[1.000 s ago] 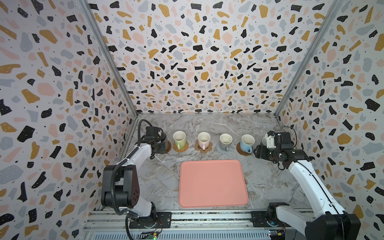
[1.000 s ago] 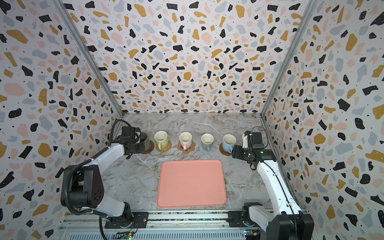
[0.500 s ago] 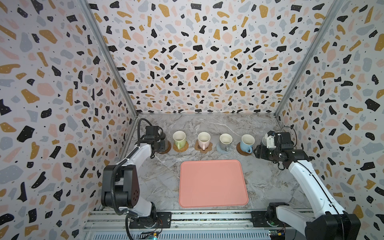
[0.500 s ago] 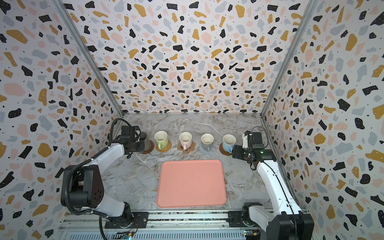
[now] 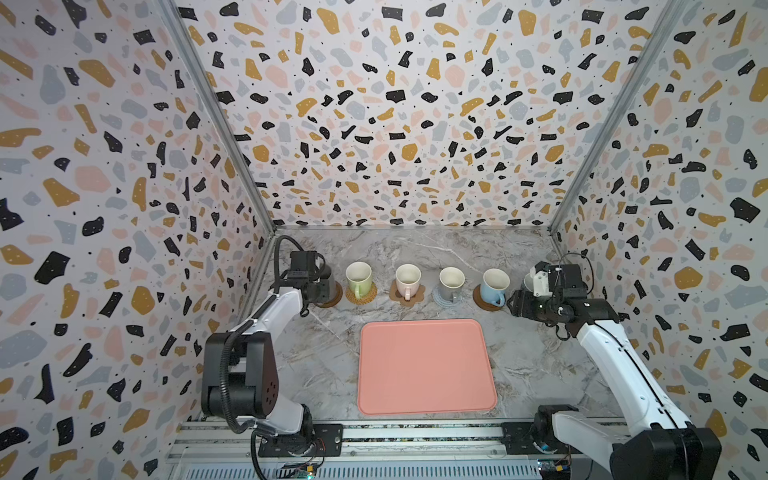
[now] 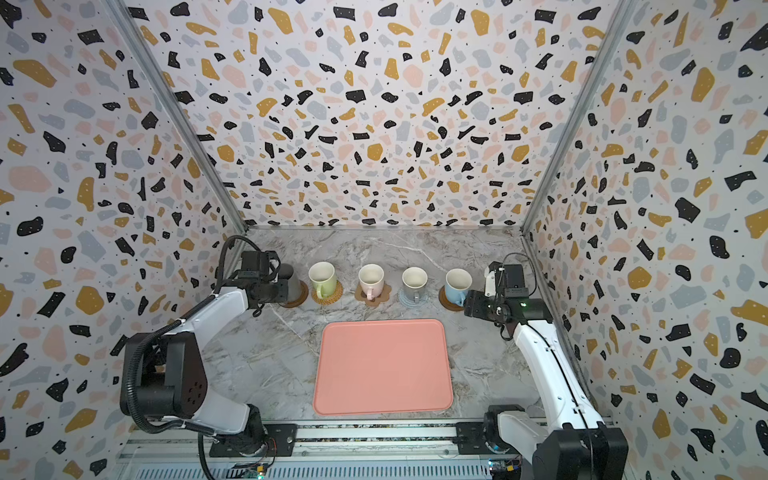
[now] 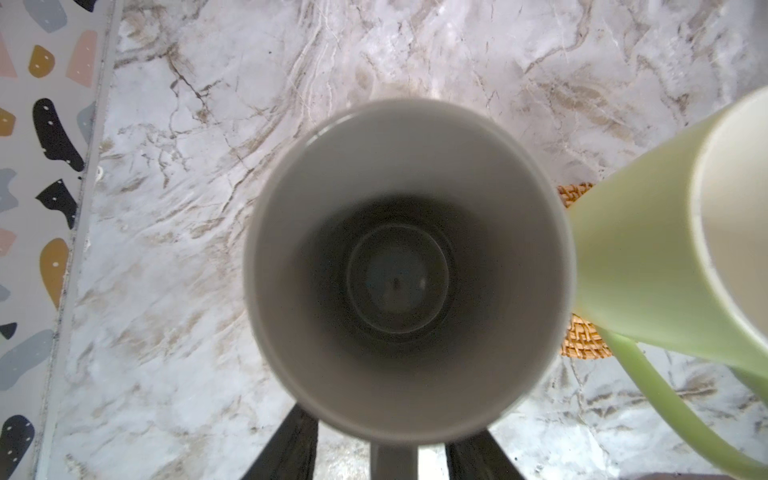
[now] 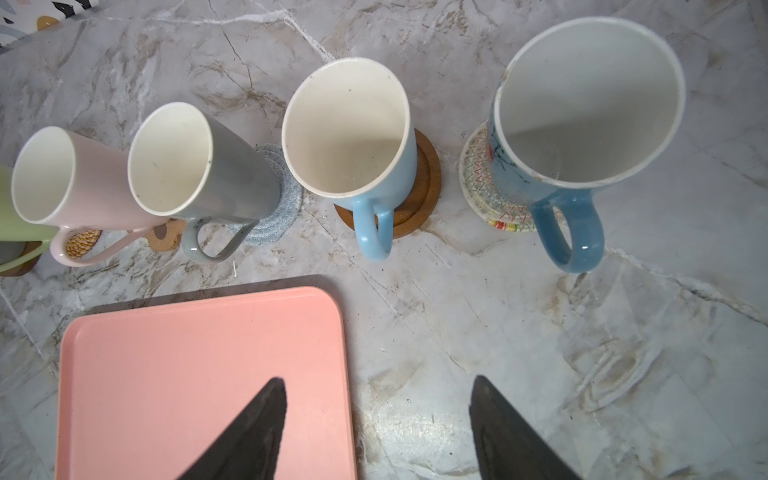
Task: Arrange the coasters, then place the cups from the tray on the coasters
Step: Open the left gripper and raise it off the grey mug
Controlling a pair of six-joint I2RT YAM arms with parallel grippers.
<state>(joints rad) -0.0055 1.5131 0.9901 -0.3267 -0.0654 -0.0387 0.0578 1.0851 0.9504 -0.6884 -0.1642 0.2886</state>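
Marble tabletop (image 5: 324, 357) in a top view bears the bare tray (image 5: 426, 368) and cups (image 5: 407, 276) on coasters (image 5: 484, 302); left wrist view, left gripper (image 7: 388, 440) spread astride the handle (image 7: 392, 463) of the dark grey cup (image 7: 399, 266); right wrist view, right gripper (image 8: 378, 380) spread, empty.

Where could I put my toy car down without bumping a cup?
The pink tray is bare. So is the table left of it. The back row is crowded, from the green cup to the blue cup.
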